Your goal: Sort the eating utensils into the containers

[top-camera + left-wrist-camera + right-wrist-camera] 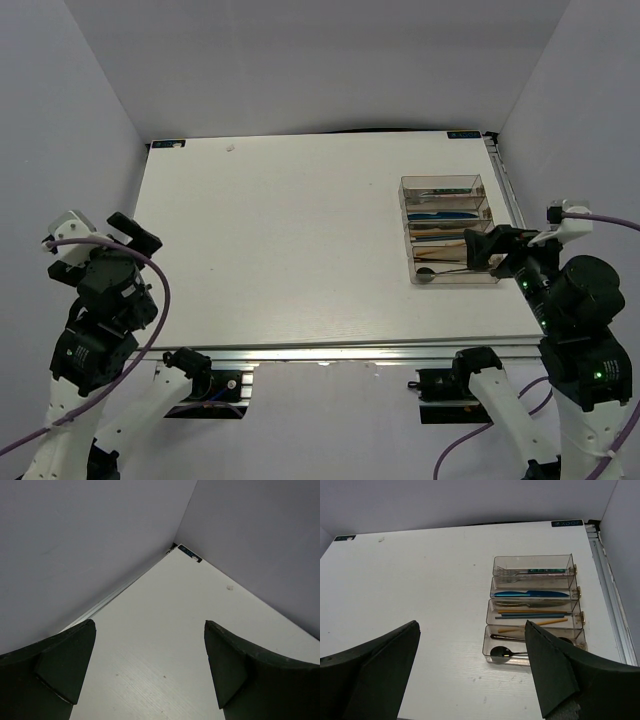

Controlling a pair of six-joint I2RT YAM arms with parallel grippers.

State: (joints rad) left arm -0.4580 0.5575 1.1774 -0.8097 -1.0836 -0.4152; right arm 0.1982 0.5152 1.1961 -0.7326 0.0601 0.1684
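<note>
The clear brownish tray (404, 186) stands at the right of the table; in the right wrist view (493, 565) it shows long compartments. The far one holds a fork (530, 571) with a teal handle, then a blue knife (532, 594), then a dark knife with chopsticks (532, 612), and the near one black spoons (502, 653). My right gripper (488, 250) is open and empty, just right of the tray's near end; it also shows in the right wrist view (472, 665). My left gripper (130, 235) is open and empty at the table's left edge, seen too in the left wrist view (150, 665).
White walls close the table on the left, back and right. A metal rail (508, 185) runs along the right edge beside the tray. A small white speck (231, 149) lies near the back edge.
</note>
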